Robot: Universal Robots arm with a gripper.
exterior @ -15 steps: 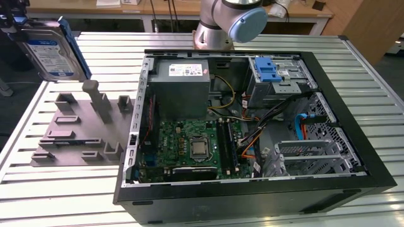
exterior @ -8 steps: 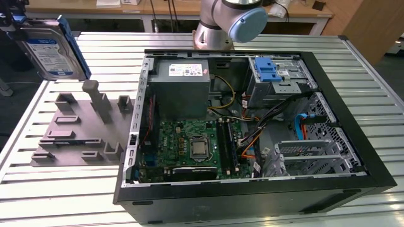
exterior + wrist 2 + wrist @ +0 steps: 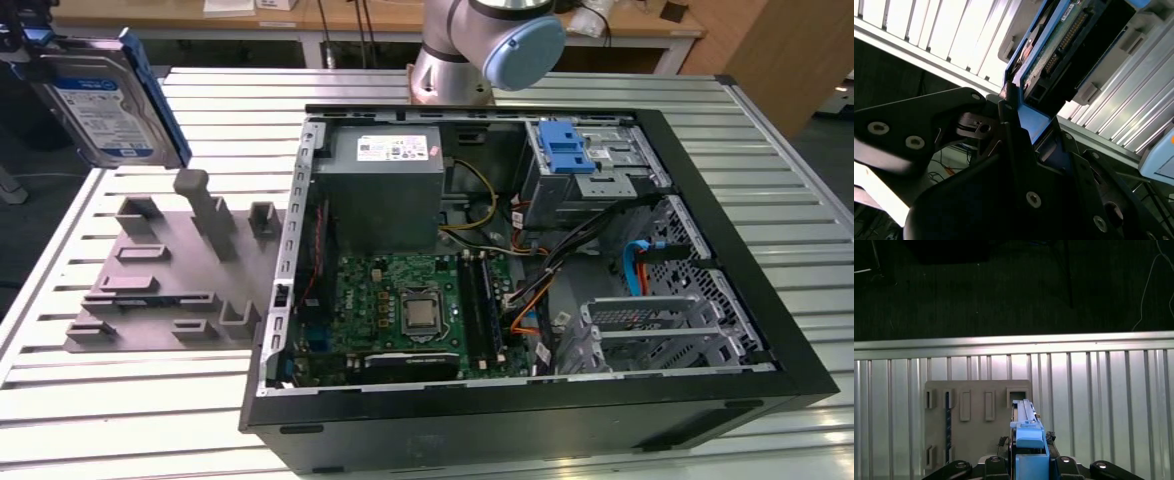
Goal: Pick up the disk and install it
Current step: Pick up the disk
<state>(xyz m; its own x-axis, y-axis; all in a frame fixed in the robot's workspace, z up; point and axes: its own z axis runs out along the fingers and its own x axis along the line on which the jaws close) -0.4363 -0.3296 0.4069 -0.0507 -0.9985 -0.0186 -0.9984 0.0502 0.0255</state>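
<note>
Probably lab: disk (image 3: 107,95) above slatted table (image 3: 787,215)

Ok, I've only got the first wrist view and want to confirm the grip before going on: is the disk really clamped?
Observer: Yes. In the second wrist view the gripper is shut on the blue bracket of the disk.
Operator: Is it off the grey holder?
Observer: Yes. In the exterior view it hangs above the grey holder, not touching it.
Operator: And the case?
Observer: The open computer case lies to the exterior view's right of the holder, with the disk outside it.
</note>
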